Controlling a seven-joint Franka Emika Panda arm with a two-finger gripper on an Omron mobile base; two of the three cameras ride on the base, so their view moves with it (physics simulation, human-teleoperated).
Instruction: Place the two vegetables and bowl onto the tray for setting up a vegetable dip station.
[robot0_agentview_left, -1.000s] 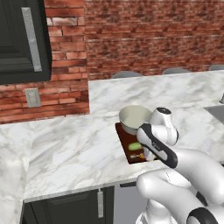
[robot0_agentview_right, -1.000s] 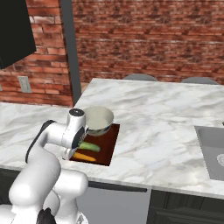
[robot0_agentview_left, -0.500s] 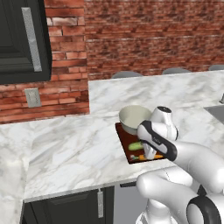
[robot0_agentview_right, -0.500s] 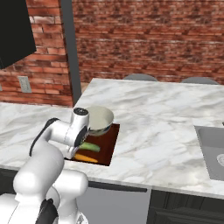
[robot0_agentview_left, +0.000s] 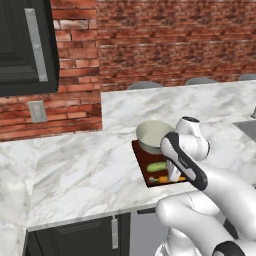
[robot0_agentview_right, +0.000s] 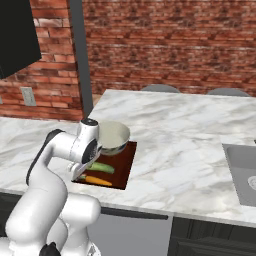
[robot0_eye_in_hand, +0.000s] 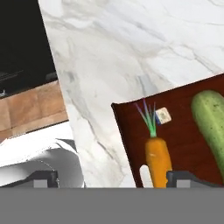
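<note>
The dark reddish-brown tray (robot0_agentview_left: 141, 161) (robot0_agentview_right: 126, 167) (robot0_eye_in_hand: 177, 131) lies on the marble counter near its front edge. The grey bowl (robot0_agentview_left: 151, 135) (robot0_agentview_right: 114, 137) with a cream inside stands on the tray's far end. On the near end lie the green cucumber (robot0_agentview_left: 156, 166) (robot0_agentview_right: 101, 167) (robot0_eye_in_hand: 212, 124) and, closer to the edge, the orange carrot (robot0_agentview_left: 163, 178) (robot0_agentview_right: 97, 180) (robot0_eye_in_hand: 158, 161). My gripper (robot0_eye_in_hand: 113, 180) hovers just above the tray's near corner, open, its fingers wide apart. The carrot rests on the tray beside one fingertip (robot0_eye_in_hand: 183, 179), not gripped.
The counter's front edge (robot0_agentview_left: 100, 212) runs just below the tray, with dark cabinets beneath. A sink (robot0_agentview_right: 242, 167) is set into the counter at the right. Bare marble stretches to the left of the tray (robot0_agentview_left: 75, 170). A brick wall (robot0_agentview_left: 165, 40) stands behind.
The jaws have spread wide apart over the last second. The carrot now lies loose on the tray beside the cucumber. Bowl, cucumber and tray have not moved.
</note>
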